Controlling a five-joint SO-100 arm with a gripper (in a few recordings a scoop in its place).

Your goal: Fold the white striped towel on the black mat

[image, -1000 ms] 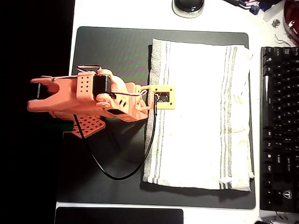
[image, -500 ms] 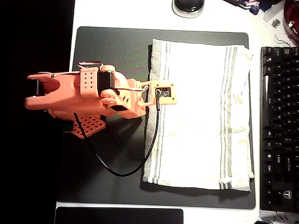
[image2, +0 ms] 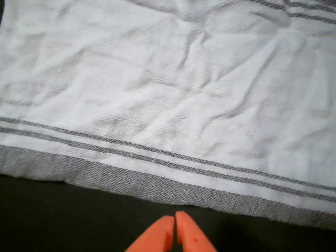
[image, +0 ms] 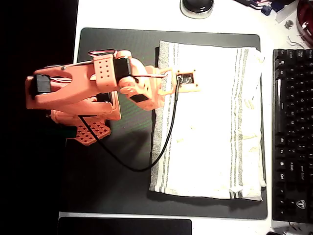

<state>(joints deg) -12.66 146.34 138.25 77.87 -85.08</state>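
Counter: white counter (image: 132,13), keyboard (image: 292,132) at right edge in overhead view.
Black mat (image: 117,191): flat on counter, under the cloth.
White striped towel (image: 210,122): spread on mat's right half, wrinkled, striped ends left and right.
Claw (image2: 175,227): orange tips together, nothing held, above bare mat just beside towel's grey hem.

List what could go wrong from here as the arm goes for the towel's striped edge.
1. The gripper has its fingertips pressed together over the black mat, short of the white striped towel; if it descends shut, it would likely push the hem rather than pinch it.
2. The towel is rumpled, so a drag may bunch it unevenly.
3. The black cable droops across the towel's left edge and could snag or shift it.
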